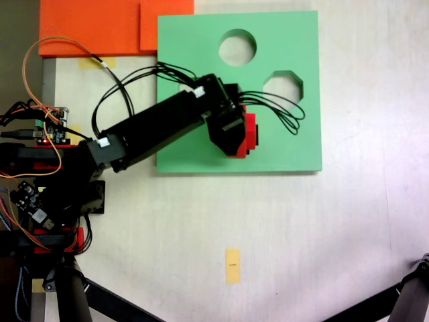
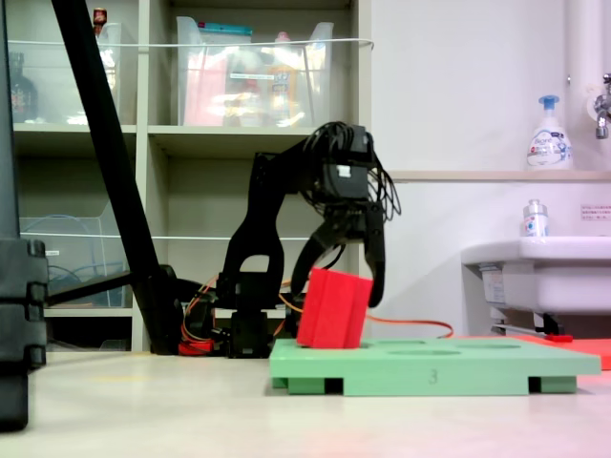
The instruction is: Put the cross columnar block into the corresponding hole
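I see my gripper (image 2: 336, 286) clamped on the tilted red cross block (image 2: 332, 308), low-centre frame, over the green board (image 2: 477, 367) on a pale table (image 1: 301, 235).

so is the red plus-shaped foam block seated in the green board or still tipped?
Tipped, not seated. In a fixed view the red plus-shaped foam block leans, lower end at the green foam board top, held by the gripper.

Cross columnar block (image 2: 333, 309): matt red foam, smooth faces. Green board (image 1: 201, 60): matt foam. Orange slabs (image 1: 94, 27): matt foam. Gripper (image 2: 339, 286): black plastic, slight sheen. Table (image 1: 301, 235): pale, smooth, matt.
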Tool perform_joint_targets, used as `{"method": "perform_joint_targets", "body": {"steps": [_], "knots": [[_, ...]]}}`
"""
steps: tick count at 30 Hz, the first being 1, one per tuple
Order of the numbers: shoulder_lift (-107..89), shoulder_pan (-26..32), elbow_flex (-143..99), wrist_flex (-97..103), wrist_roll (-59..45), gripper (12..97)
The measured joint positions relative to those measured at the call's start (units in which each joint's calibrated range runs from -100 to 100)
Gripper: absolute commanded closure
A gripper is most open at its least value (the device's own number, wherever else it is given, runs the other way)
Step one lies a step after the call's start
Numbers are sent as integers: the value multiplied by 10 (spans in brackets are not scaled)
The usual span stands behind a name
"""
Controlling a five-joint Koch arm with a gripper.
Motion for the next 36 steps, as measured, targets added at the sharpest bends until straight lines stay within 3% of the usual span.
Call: {"method": "perform_joint_targets", "body": {"steps": [20, 25, 30, 33, 34, 36], "knots": [[59, 9, 15, 3, -6, 649], [60, 9, 18, 2, -20, 547], [66, 9, -33, -3, -38, 343], [64, 9, -33, -3, -41, 301], [66, 9, -33, -3, -41, 234], [62, 9, -33, -3, -41, 205]]}}
